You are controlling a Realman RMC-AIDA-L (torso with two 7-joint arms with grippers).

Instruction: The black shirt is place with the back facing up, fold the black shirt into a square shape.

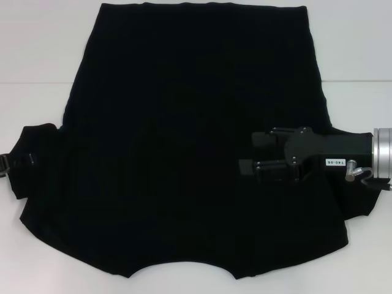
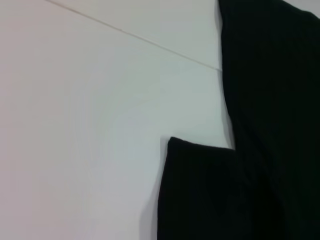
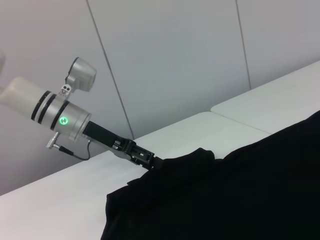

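Observation:
The black shirt lies spread flat on the white table, plain side up, hem at the far side and neckline toward me. My left gripper is at the outer end of the shirt's left sleeve. In the right wrist view the left gripper is open at that sleeve's edge, and the fabric humps up there. My right gripper is over the shirt's right part, pointing inward, black against black cloth. The left wrist view shows the sleeve and the shirt's side edge.
White table surrounds the shirt, with a seam line running across it. A grey panelled wall stands behind the table. The right arm's silver wrist reaches in from the right edge.

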